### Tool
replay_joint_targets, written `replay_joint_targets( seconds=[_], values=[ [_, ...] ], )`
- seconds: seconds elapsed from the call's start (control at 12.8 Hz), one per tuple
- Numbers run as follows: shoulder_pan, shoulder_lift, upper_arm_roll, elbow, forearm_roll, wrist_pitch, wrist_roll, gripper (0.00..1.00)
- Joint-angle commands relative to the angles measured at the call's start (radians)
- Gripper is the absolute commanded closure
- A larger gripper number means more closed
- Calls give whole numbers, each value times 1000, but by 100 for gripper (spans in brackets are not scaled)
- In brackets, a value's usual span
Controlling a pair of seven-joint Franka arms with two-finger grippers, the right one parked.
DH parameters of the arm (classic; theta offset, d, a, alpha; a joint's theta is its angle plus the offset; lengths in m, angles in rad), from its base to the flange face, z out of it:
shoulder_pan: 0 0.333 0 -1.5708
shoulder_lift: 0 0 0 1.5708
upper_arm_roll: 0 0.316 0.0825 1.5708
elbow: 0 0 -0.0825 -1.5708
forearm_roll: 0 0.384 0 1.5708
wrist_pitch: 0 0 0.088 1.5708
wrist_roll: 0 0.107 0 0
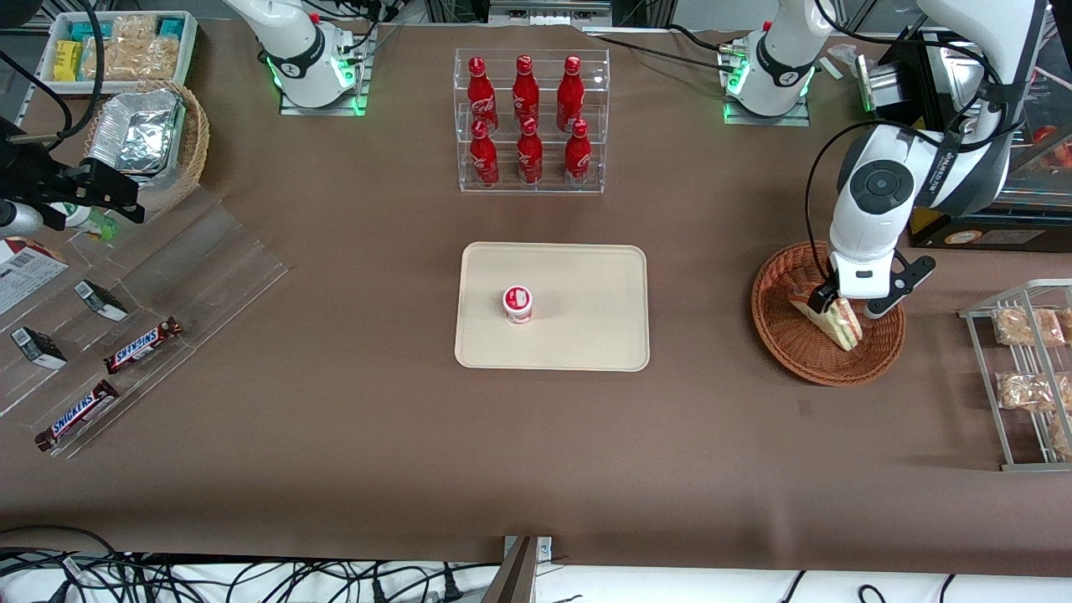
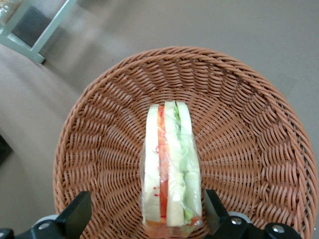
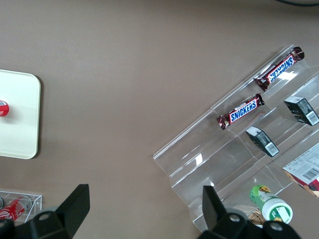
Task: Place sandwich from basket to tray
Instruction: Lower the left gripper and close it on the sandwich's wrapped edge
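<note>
The sandwich point(image 1: 842, 323), a wrapped wedge of pale bread with red and green filling, lies in the reddish-brown wicker basket point(image 1: 800, 356) toward the working arm's end of the table. My left gripper point(image 1: 854, 303) is above the basket and open, still higher than the sandwich. In the left wrist view the sandwich point(image 2: 172, 169) sits between the black fingers point(image 2: 79, 215), with a clear gap to at least one of them, and the basket point(image 2: 249, 124) weave shows all round. The cream tray point(image 1: 586, 285) lies flat at the table's middle.
A small cup with a red-and-white lid point(image 1: 517, 303) stands on the tray. A clear rack of red bottles point(image 1: 531, 121) stands farther from the camera than the tray. A wire rack with bagged snacks point(image 1: 1026, 368) is beside the basket. Acrylic shelves with Snickers bars point(image 1: 142, 345) lie toward the parked arm's end.
</note>
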Motion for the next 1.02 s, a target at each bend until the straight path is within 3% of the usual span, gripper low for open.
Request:
replay_joint_targets(
  seconds=[0.0, 0.39, 0.55, 0.63, 0.94],
  values=[
    [11, 7, -8, -29, 30, 62, -67, 0],
    [1, 32, -8, -31, 31, 94, -107, 1],
    [2, 30, -8, -33, 31, 93, -104, 37],
    [2, 30, -8, -33, 31, 93, -103, 47],
    [2, 28, -8, -31, 31, 90, -100, 56]
  ],
)
